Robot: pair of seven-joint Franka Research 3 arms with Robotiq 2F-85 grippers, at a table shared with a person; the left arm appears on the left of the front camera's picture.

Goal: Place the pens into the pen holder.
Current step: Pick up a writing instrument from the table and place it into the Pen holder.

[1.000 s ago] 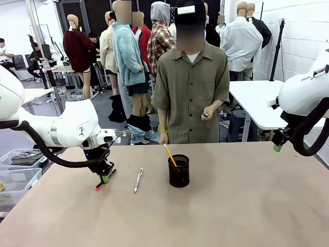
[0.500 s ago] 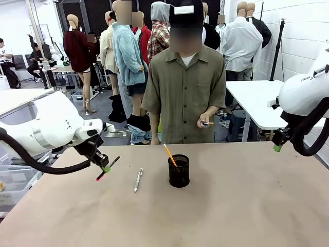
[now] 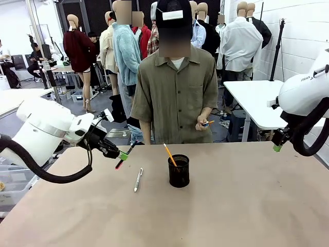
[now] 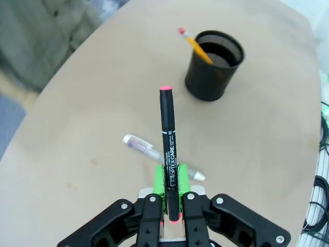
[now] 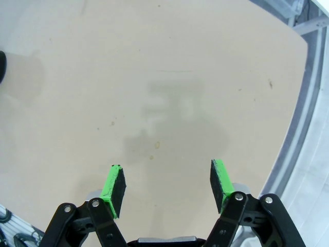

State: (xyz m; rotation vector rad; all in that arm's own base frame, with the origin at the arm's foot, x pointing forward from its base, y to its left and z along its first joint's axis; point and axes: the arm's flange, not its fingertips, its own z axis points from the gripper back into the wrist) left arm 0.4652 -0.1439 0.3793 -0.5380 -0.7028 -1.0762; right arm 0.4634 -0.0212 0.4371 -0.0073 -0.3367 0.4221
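Left tool (image 4: 168,181) clenched on dark pen (image 4: 168,131), pen holder (image 4: 212,77) beyond its tip, right tool (image 5: 168,184) spread wide

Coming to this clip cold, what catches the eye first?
The left gripper holds a dark pen with a pink tip in the air, left of the black mesh pen holder, where an orange pencil already leans. A silver-white pen lies on the table between them.
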